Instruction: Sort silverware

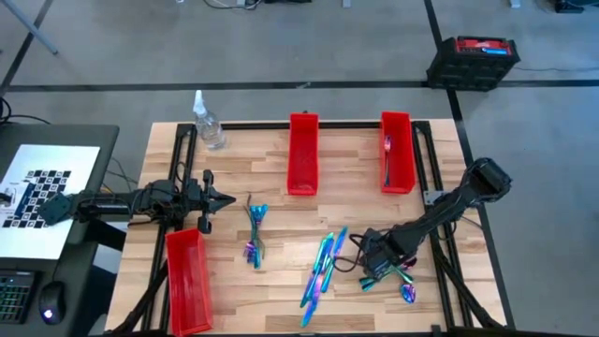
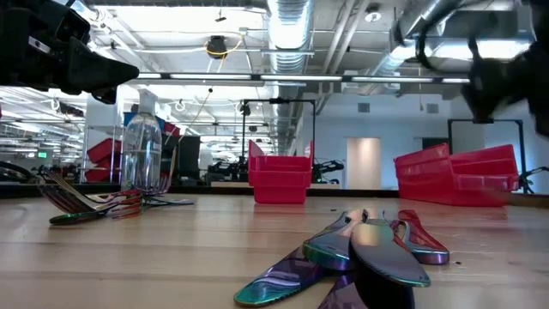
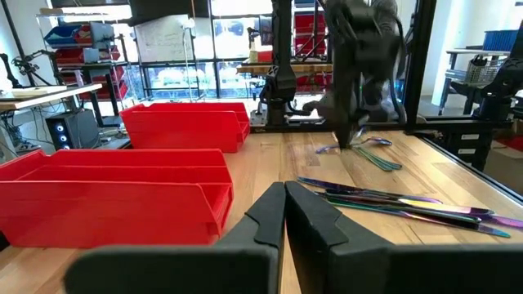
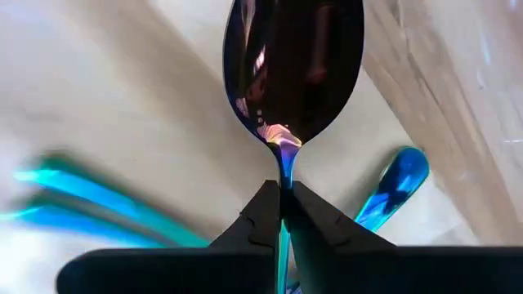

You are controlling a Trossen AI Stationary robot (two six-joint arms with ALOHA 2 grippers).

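Closest to the front edge of the table, a small heap of spoons lies at the right, and the right gripper is down among them, its fingers pinched narrow on the neck of one spoon, whose dark bowl fills the right wrist view; another blue spoon lies just beside it on the wood. Left of that heap a loose row of knives lies slantwise near the table's middle front. At the front left corner sits a long red bin. Farther back on the left, a bunch of forks lies on the wood, and the left gripper hovers near them with its fingers brought together and nothing between them. Toward the far edge stand two more red bins: the middle bin and the right bin, which has one pink-purple piece lying inside. A clear spray bottle stands at the far left corner.
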